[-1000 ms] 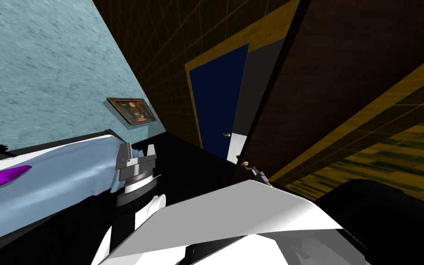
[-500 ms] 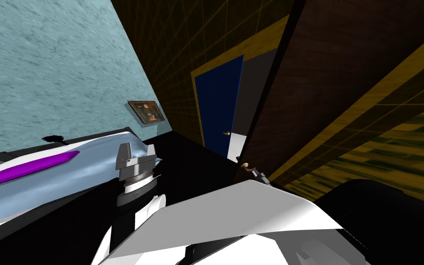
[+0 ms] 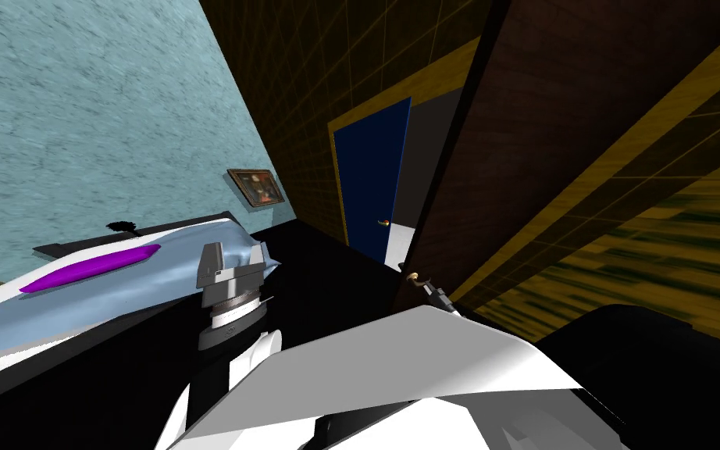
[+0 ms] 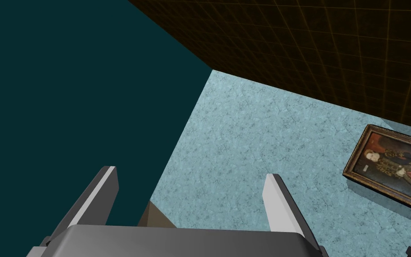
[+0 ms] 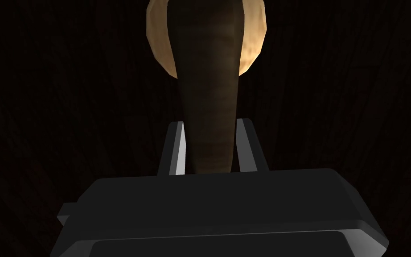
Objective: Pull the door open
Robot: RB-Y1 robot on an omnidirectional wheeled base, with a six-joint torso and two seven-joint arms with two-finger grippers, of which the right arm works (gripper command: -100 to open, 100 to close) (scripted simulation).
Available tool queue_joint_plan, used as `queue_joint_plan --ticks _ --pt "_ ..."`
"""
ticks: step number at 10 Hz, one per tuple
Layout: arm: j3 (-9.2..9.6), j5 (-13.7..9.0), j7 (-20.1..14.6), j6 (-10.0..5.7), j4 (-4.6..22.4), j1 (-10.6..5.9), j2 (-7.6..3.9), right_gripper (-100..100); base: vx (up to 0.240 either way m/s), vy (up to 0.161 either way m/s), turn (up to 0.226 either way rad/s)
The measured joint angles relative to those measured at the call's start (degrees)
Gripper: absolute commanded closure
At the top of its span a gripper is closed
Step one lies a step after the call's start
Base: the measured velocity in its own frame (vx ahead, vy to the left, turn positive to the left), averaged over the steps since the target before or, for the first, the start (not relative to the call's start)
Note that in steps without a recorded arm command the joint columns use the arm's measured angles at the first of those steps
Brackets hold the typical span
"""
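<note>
A dark brown door (image 3: 554, 117) stands partly swung out of its yellow frame, its free edge toward me. Its brass lever handle (image 3: 412, 276) sits low on that edge, and my right gripper (image 3: 432, 293) is shut on it. In the right wrist view the lever (image 5: 209, 111) runs from its round brass plate (image 5: 252, 49) down between the fingers (image 5: 176, 151), which press its sides; the right gripper (image 5: 209, 149) lies close against the dark door face. My left gripper (image 3: 232, 262) is held up left of the chest, open and holding nothing (image 4: 191, 196).
A bed (image 3: 116, 293) with a pale blue cover and a purple pillow (image 3: 89, 268) lies to the left by the blue-grey wall. A framed picture (image 3: 257, 187) hangs there. Beyond the gap, a blue door (image 3: 370, 180) stands in a dark tiled wall. The floor shows as a black area.
The whole head picture has shifted: the bed, pillow and framed picture slid rightward, so I have turned. The door leaf stands slightly steeper. My right gripper stays shut on the handle.
</note>
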Motion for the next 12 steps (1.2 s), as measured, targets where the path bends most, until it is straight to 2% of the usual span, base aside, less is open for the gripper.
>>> queue_joint_plan --ticks 3,4,5,7,9,11,12 --pt "1.92 -0.9 -0.1 -0.58 2.6 -2.58 -0.39 100 -0.129 -0.023 0.044" --pt "2.75 -1.4 0.0 -0.31 2.4 -3.08 -0.64 100 -0.132 -0.02 0.053" --pt "3.51 -1.7 0.0 -0.5 3.4 -4.11 -0.8 100 -0.146 -0.044 0.049" --pt "5.22 -2.5 0.2 -0.64 4.2 -5.39 -0.86 100 -0.136 -0.051 0.034" --pt "6.84 -3.4 0.3 0.15 3.7 -6.27 -1.44 100 -0.162 -0.07 0.045" --pt "8.76 -4.0 0.3 -0.26 5.2 -7.76 -1.35 100 -0.098 -0.072 0.042" --pt "8.95 -4.0 0.3 -0.26 5.3 -7.78 -1.29 100 -0.116 0.003 0.041"
